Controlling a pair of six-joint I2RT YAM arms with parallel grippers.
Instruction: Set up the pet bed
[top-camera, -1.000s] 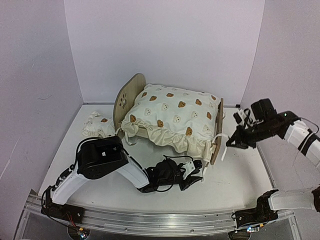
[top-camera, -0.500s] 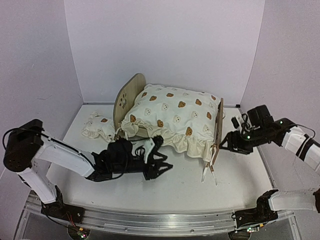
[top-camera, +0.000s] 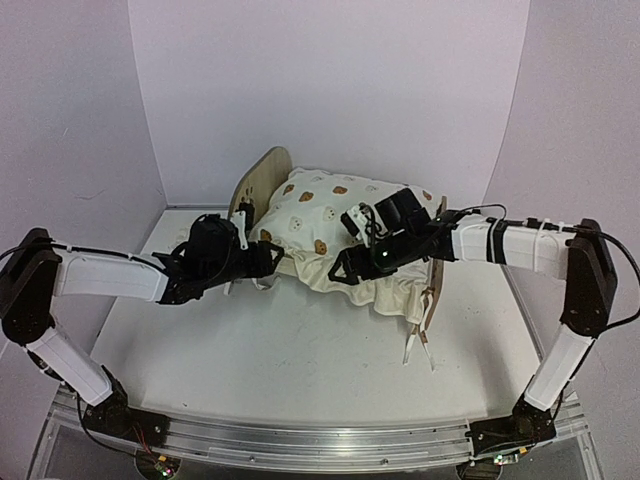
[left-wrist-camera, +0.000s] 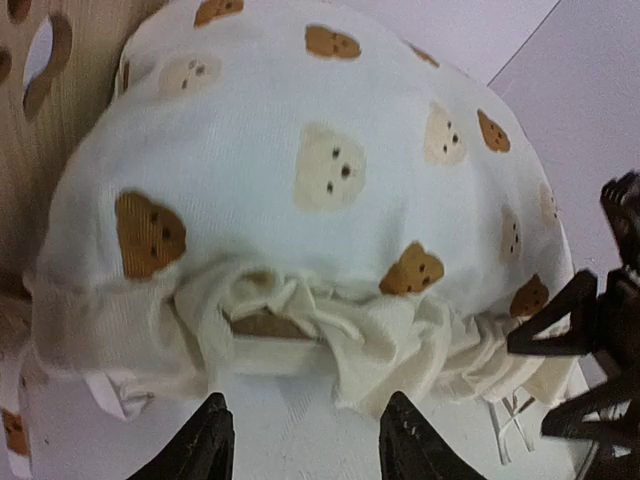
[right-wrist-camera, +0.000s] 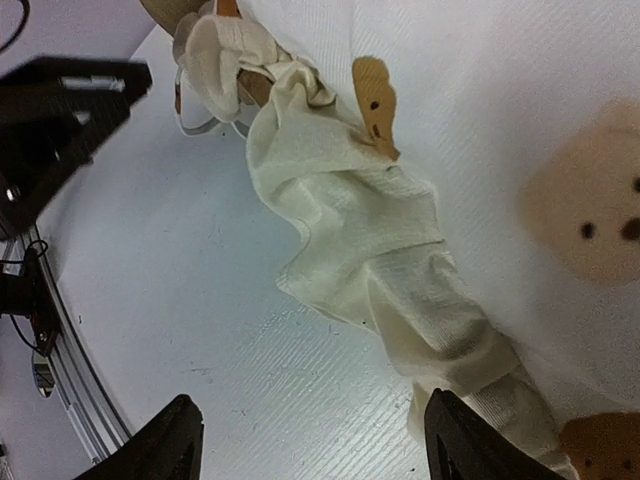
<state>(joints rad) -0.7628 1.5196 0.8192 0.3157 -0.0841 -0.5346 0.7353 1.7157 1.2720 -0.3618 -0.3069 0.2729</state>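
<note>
One light-wood pet bed with a paw-cutout headboard (top-camera: 258, 190) stands mid-table towards the back, with one cream bear-print ruffled cushion (top-camera: 330, 210) on it. Two claws, the left gripper (left-wrist-camera: 305, 400) and the right gripper (right-wrist-camera: 310, 400), hover at the cushion's near ruffle. Both are parted and hold nothing.

Bright, even light — faint soft shadows; 2 wrist views slightly blurred, cushion (left-wrist-camera: 250, 200) nearly overexposed.

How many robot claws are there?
2. The left gripper hovers beside the pet bed, headboard end; the right gripper hovers over the cushion, front edge. None hidden.
</note>
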